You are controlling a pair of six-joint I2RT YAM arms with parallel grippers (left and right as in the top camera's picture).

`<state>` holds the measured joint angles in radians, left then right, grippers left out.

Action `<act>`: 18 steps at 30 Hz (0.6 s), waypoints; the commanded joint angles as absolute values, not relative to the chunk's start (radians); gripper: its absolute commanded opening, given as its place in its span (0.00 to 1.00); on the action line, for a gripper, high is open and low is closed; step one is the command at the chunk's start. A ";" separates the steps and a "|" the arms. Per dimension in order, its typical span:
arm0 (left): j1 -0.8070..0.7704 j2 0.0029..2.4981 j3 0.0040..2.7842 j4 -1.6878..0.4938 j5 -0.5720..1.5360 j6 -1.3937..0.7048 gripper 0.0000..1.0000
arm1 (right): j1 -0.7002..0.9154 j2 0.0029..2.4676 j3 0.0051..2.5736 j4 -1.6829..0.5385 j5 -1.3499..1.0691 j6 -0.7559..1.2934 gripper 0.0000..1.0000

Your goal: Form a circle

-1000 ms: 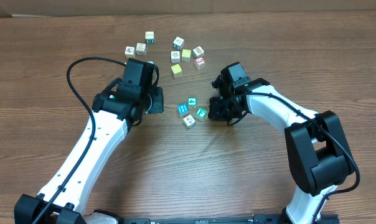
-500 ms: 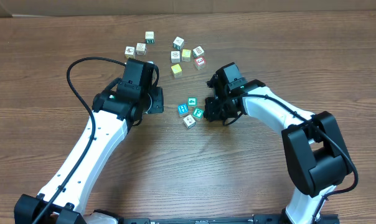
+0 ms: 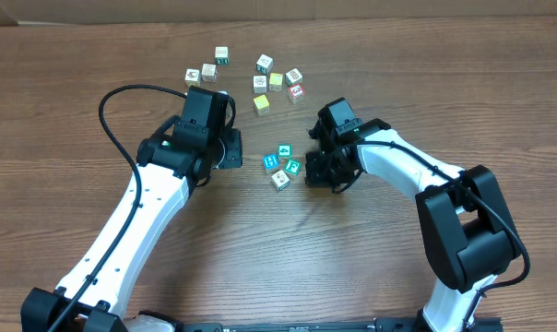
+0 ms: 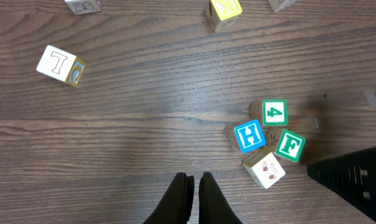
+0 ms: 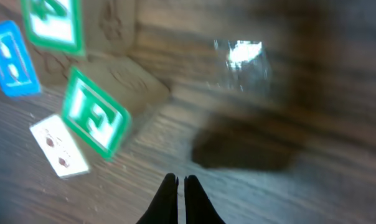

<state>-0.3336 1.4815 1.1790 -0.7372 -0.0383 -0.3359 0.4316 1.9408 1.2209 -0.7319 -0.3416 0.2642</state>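
The circle is a tight cluster of four small cubes at the table's middle. In the left wrist view they are a green "4" cube, a blue "H" cube, a green "F" cube and a whitish picture cube. My left gripper is shut and empty, a short way left of the cluster. My right gripper is shut and empty too, low over the wood just right of the "F" cube. Whether it touches that cube I cannot tell.
Loose cubes lie scattered toward the far edge: white ones, two yellow ones and a red one. A "T" cube sits at the left in the left wrist view. A black cable loops off the left arm.
My right gripper has slid slightly toward the near edge, and the green "F" cube has shifted slightly left, closer to the others. The left arm has not moved.
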 commanded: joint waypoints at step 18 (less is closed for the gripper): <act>-0.333 1.478 1.187 -0.748 -0.029 -0.314 0.04 | 0.514 1.933 1.221 -0.726 -0.331 0.469 0.04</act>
